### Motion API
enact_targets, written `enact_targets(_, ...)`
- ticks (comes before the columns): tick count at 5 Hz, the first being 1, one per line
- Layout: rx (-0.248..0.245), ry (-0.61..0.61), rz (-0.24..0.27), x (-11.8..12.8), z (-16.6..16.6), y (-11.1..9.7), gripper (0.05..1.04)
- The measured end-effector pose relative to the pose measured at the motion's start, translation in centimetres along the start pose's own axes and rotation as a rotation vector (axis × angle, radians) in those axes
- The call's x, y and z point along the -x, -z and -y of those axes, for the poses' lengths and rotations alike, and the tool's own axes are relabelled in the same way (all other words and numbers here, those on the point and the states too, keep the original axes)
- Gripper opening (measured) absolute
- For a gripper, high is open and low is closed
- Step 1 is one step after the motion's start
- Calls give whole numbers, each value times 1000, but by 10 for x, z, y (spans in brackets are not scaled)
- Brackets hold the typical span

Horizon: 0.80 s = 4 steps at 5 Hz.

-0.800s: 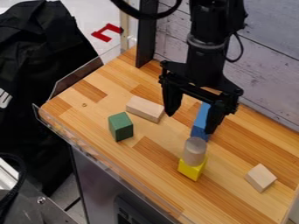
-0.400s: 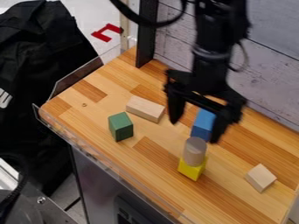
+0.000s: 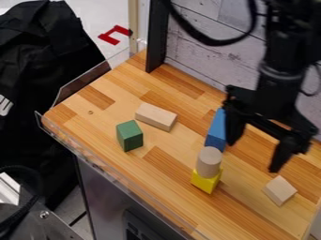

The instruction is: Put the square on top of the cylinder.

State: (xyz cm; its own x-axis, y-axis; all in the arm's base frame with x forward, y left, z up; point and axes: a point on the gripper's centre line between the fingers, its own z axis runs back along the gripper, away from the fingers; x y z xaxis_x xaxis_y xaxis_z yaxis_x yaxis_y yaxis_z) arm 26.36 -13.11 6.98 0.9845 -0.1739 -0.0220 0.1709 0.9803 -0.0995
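Although the gripper (image 3: 254,154) stands close to the small plain wooden block (image 3: 279,190), it is not centred over it. The fingers are spread apart, with nothing between them. The block (taken here as the "square", by judgement, since the green block (image 3: 130,136) is also a candidate) rests on the worktop (image 3: 238,215), below and somewhat to the right of the gripper in the view, nearest the lower, right-hand fingertip. It shows no clear long axis; its top edges lie aslant. The line joining the fingertips runs from upper left to lower right, roughly parallel to one pair of these edges, so little wrist rotation should be needed. The coming move, as judged, is a shift toward the lower right, then a descent astride the block; descending without that shift might bring a finger onto it. The cylinder (image 3: 209,161), upright on the yellow block (image 3: 204,181), lies to the left of the wooden block.
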Motion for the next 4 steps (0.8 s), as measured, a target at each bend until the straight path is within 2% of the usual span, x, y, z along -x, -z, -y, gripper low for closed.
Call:
enact_targets(2,-34,150,-18,-17,26,11,1000)
enact_targets(4,-44,209,-30,-23,34,31,1001)
